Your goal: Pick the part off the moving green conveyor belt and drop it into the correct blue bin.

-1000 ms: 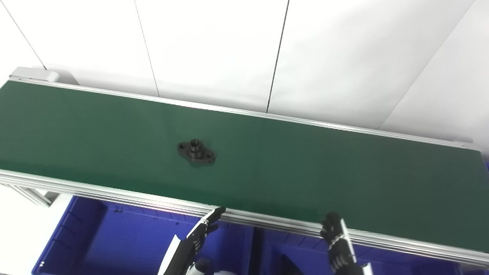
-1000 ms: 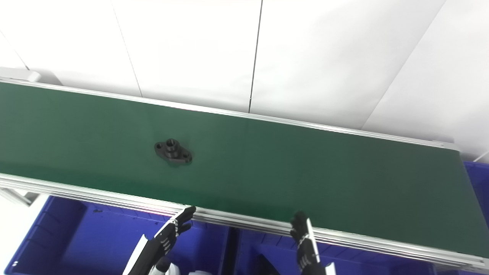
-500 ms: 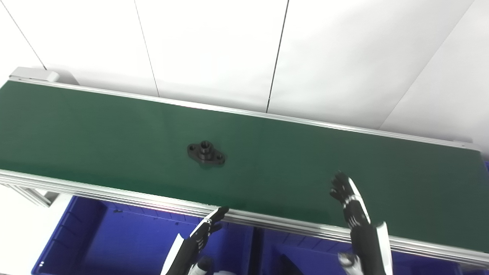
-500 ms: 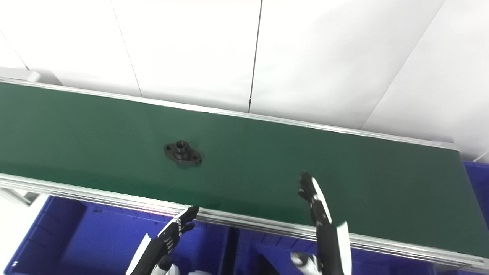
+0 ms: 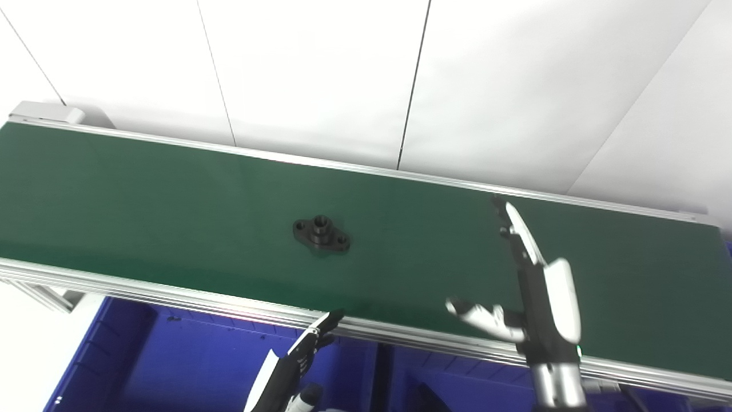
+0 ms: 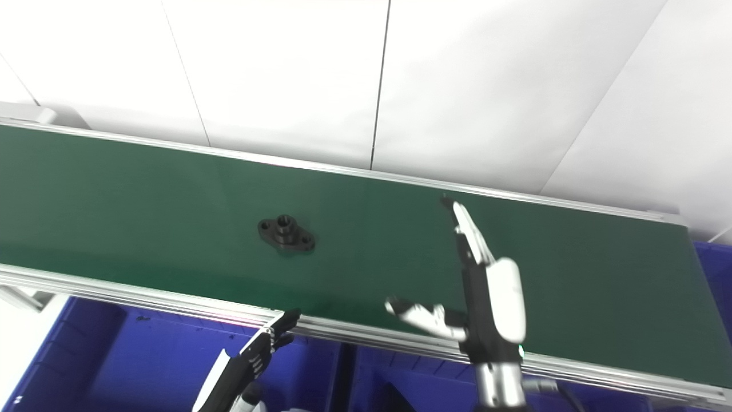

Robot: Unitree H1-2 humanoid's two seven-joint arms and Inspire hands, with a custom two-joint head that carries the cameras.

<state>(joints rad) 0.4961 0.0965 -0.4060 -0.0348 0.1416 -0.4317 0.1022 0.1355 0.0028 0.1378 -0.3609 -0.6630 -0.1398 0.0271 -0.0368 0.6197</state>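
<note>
A black flanged part [image 5: 321, 235] with a raised hub and two ear holes lies flat on the green conveyor belt [image 5: 171, 194], a little left of the belt's middle. My right hand [image 5: 529, 286] is raised over the belt well to the right of the part, open, fingers stretched toward the far rail and thumb spread to the left. My left hand [image 5: 303, 349] stays low in front of the near rail, above a blue bin [image 5: 189, 366], fingers extended and holding nothing. Neither hand touches the part.
Aluminium rails [image 5: 171, 294] frame the belt on the near and far sides. A second blue bin [image 5: 457, 383] sits below the near rail to the right, and a blue edge [image 6: 715, 269] shows past the belt's right end. White wall panels stand behind.
My right hand has risen from the near rail and reached out over the belt, thumb spreading. The part has drifted right along the belt. My left hand has barely moved.
</note>
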